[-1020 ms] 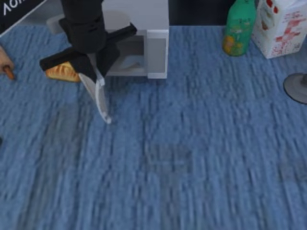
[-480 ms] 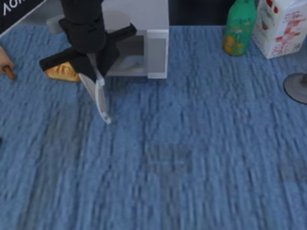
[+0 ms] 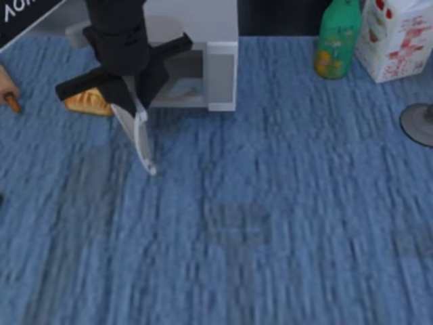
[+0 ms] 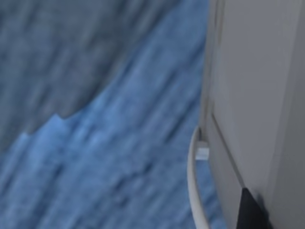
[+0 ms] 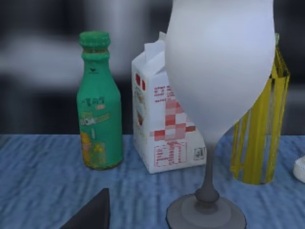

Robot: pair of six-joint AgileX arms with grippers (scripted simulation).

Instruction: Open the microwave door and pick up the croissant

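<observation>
At the table's far left I see my left gripper (image 3: 118, 95) low over the light-grey framed microwave door (image 3: 139, 135), which stands swung open from the boxy grey microwave (image 3: 203, 40); I cannot tell how its fingers stand. The small golden-brown ridged croissant (image 3: 86, 103) lies on the blue cloth just beside the gripper's left side. My right arm is out of the top view, its wrist camera facing a green plastic bottle (image 5: 97, 105), a red-and-white carton (image 5: 159, 124) and a frosted white wine glass (image 5: 214, 95).

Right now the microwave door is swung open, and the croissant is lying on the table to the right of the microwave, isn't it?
Not quite. The microwave door is swung open, but the croissant lies on the table to the left of the microwave, partly under the left gripper. The top view shows this. To the microwave's right stand a green bottle and a carton.
</observation>
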